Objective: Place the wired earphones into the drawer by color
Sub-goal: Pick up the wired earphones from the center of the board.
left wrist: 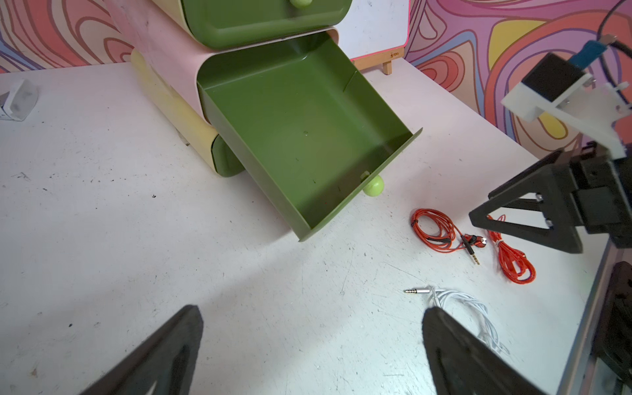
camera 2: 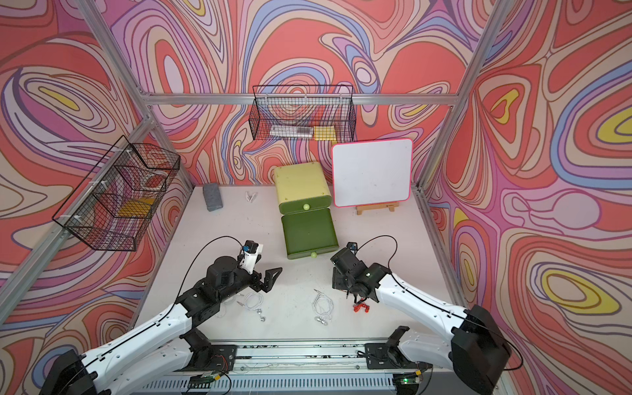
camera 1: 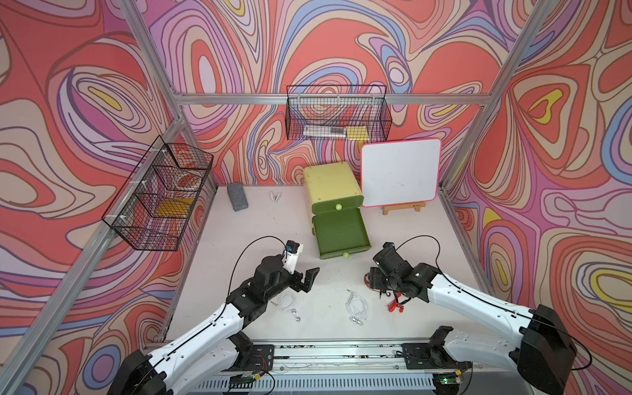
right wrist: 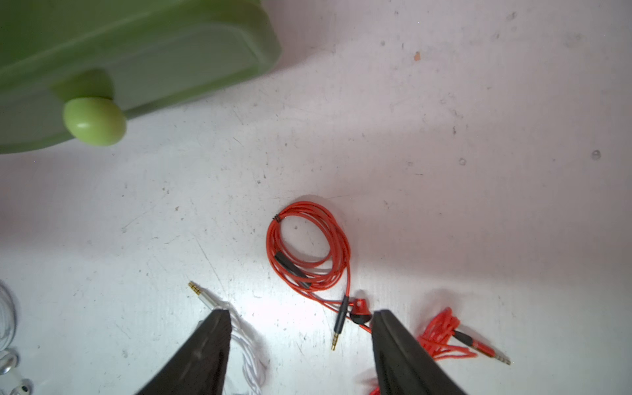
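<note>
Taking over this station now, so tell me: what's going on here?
Wired earphones are being sorted by color into a green drawer unit. Its middle drawer is pulled out and empty. The right gripper hangs open low over a coiled red earphone set, with a second red bundle beside it, gripping nothing. The left gripper is wide open and empty. A white set and another white set lie on the table.
</note>
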Robot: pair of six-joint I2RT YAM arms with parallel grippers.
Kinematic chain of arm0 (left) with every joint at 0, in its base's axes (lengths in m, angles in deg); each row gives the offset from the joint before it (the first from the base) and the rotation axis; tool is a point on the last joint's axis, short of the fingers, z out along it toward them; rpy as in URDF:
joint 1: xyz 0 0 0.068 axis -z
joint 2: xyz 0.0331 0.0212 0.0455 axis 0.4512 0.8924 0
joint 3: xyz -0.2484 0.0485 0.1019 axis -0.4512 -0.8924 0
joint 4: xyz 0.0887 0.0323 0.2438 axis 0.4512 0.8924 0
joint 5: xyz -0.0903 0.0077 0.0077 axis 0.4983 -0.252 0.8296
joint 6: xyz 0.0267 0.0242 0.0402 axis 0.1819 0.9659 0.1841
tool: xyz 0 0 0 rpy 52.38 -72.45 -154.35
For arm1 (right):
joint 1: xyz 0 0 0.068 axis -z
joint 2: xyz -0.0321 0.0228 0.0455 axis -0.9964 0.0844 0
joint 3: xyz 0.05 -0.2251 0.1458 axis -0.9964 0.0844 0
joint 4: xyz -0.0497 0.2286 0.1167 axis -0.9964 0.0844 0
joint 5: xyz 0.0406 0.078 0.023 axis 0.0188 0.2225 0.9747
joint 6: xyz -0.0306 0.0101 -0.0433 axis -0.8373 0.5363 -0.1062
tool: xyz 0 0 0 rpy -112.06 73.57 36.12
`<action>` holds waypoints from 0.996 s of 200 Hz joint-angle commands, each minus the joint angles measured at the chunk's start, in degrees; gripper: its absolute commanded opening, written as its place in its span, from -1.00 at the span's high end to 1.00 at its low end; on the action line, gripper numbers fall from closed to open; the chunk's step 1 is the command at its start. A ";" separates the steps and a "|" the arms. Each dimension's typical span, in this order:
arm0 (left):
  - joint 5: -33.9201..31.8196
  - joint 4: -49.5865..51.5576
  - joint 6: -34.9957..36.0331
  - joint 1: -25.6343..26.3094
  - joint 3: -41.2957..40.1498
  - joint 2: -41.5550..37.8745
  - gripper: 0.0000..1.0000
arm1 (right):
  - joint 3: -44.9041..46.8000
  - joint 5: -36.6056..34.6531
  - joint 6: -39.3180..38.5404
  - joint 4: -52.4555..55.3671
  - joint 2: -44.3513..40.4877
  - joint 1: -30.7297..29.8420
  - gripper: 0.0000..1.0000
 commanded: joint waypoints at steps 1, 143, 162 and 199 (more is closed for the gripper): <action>0.64 -0.37 0.89 -0.41 -0.15 -0.45 -0.98 | -1.34 1.18 -2.37 0.70 2.48 2.11 -0.34; 0.46 -1.50 1.30 -0.41 -0.21 1.58 -0.98 | -3.26 7.74 -7.91 -6.78 15.56 8.70 0.05; 0.51 -1.45 1.32 -0.41 -0.13 1.70 -0.98 | -3.19 7.97 -8.04 -6.89 16.02 9.05 0.12; 0.44 -1.18 1.41 -0.41 -0.13 1.36 -0.98 | -3.13 8.53 -8.30 -6.80 17.25 9.49 0.22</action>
